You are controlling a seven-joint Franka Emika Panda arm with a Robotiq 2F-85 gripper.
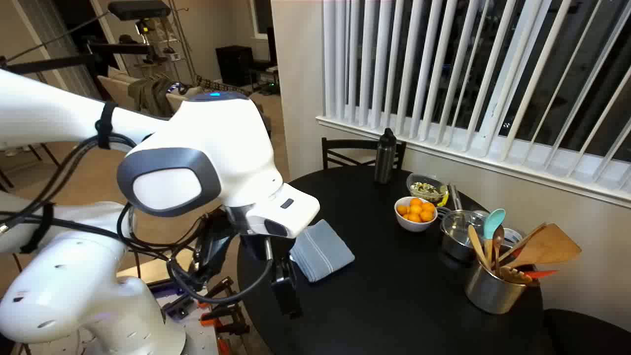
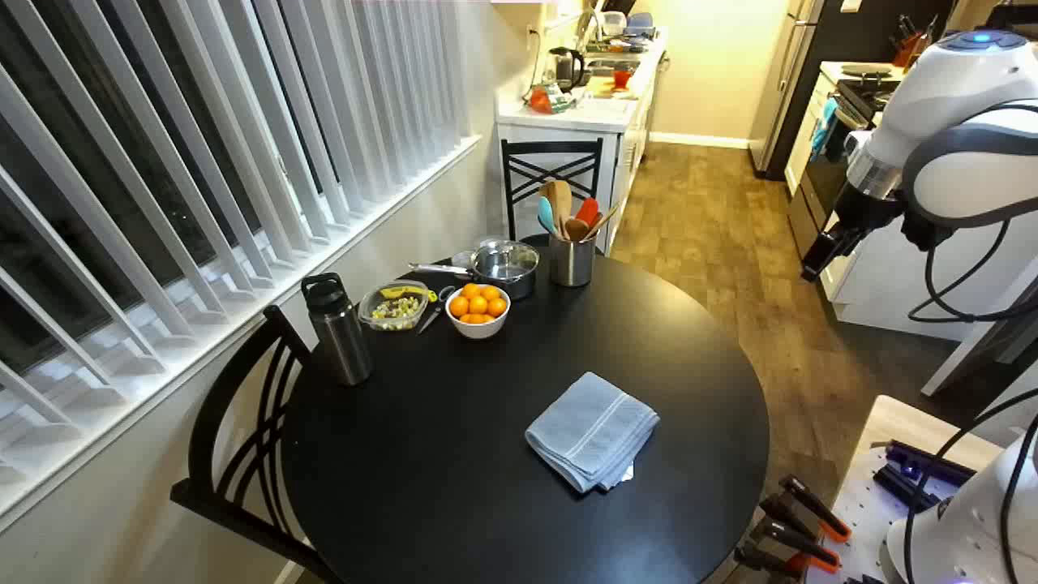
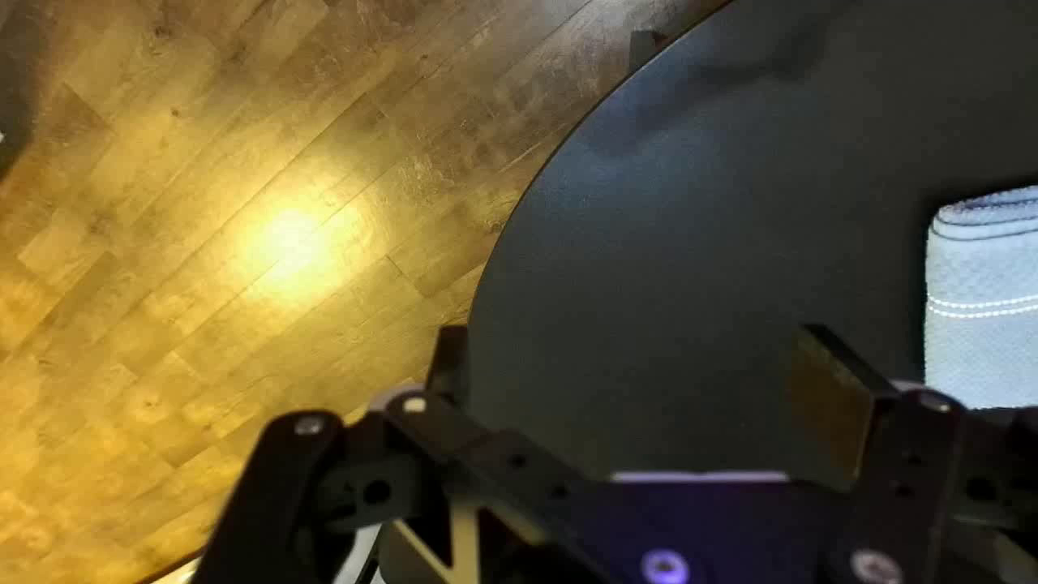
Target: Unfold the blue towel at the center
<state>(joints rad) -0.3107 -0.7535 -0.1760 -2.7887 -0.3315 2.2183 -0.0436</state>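
The blue towel (image 2: 596, 430) lies folded into a thick flat square on the black round table (image 2: 454, 487). It has a pale double stripe, and its layered folds show at the edge. A small white tag shows at one corner. In an exterior view, the towel (image 1: 325, 251) is partly hidden behind my gripper. In the wrist view, only part of the towel (image 3: 985, 324) shows at the right edge. My gripper (image 3: 641, 373) is open with nothing between its fingers. It hangs high near the table's edge, to the side of the towel, apart from it. It also shows in an exterior view (image 2: 817, 258).
A white bowl of oranges (image 2: 478, 326), a clear food container (image 2: 397, 308), a pan (image 2: 515, 276), a metal pot of utensils (image 2: 572, 261) and a steel bottle (image 2: 342, 341) stand along the window side of the table. Clamps (image 2: 799, 527) sit by the robot's base, near the table's edge.
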